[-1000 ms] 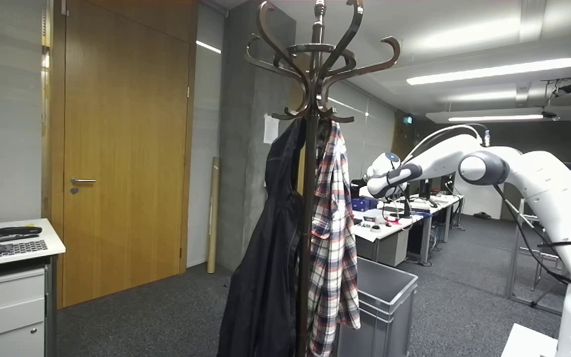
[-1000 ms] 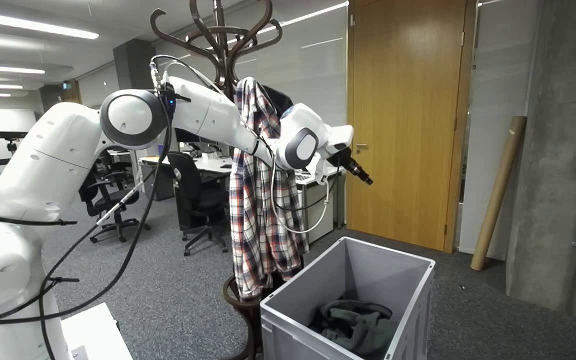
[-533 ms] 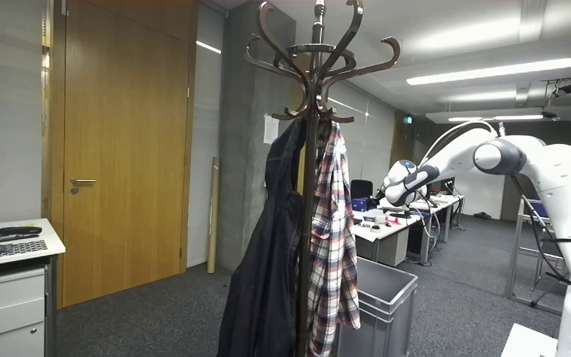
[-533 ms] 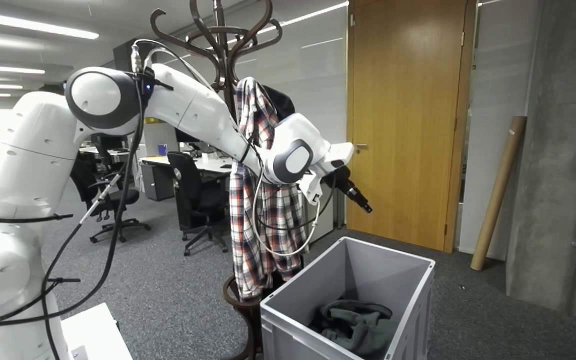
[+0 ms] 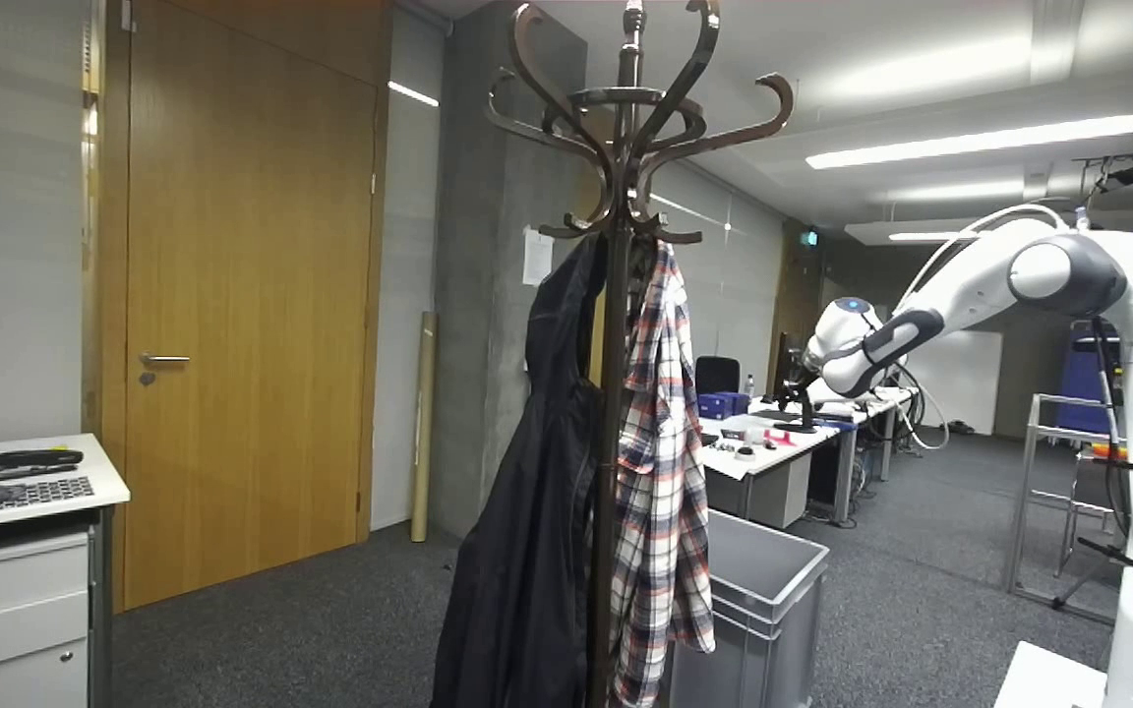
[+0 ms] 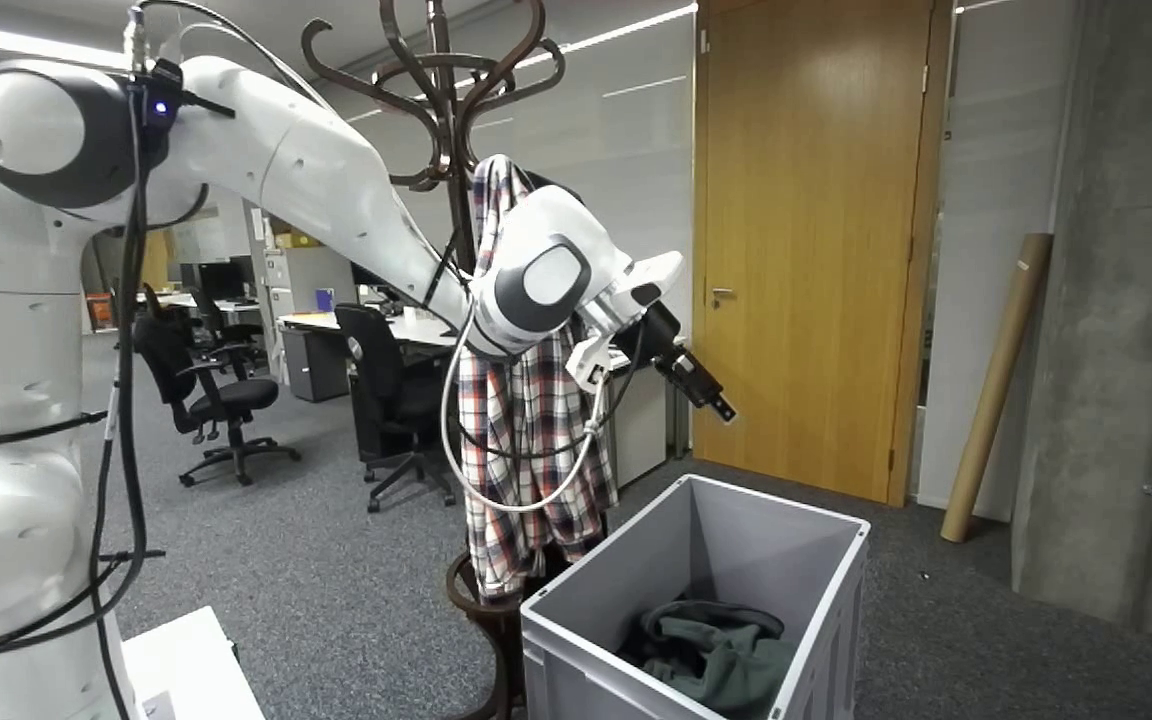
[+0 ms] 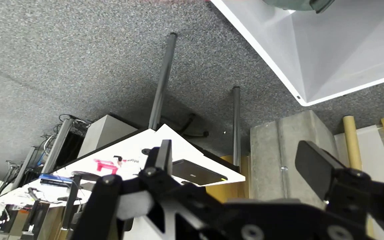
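Grey carpet (image 6: 336, 570), crate (image 6: 771, 545), green cloth (image 6: 736, 660) inside

Coat stand (image 5: 613, 374) — top cut off in both exterior views. In an exterior view, black jacket (image 5: 517, 531) runs off the bottom edge. In an exterior view, plaid shirt (image 6: 536, 405) partly hidden behind Panda arm (image 6: 316, 160); green garment (image 6: 726, 655) in grey crate (image 6: 776, 550) — type unclear. Wrist view: gripper (image 7: 237, 151) blurred, base cut off. Clutter (image 5: 744, 453) on far desk (image 5: 778, 452) too small to name.

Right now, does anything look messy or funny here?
The green cloth lies crumpled in the bin, a bit odd since the shirt and coat hang on the rack. I see nothing spilled or broken.
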You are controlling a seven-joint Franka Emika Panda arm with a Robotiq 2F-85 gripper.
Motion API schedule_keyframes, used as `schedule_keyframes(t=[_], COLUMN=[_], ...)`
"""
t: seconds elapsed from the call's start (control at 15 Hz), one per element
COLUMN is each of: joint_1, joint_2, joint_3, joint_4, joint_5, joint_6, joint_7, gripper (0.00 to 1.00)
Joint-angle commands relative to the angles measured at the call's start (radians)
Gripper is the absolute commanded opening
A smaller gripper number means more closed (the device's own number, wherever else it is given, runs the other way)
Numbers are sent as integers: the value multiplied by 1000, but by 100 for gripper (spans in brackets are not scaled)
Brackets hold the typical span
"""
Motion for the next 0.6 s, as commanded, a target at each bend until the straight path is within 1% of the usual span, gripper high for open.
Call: schedule_keyframes(t=[0.0,0.13,0.2,0.27,0.4,0.53], joint_1=[56,46,43,-81,-129,-180], joint_2=[-217,-304,-340,-367,-412,-442], joint_3=[-41,-13,-3,124,181,229], joint_4=[-136,-185,-208,-230,-265,-294], joint_5=[-230,-325,-343,-334,-323,-326], joint_6=[-117,-182,-204,-216,-226,-200], joint_7=[96,92,59,15,-55,-122], gripper=[100,100,100,100,100,100])
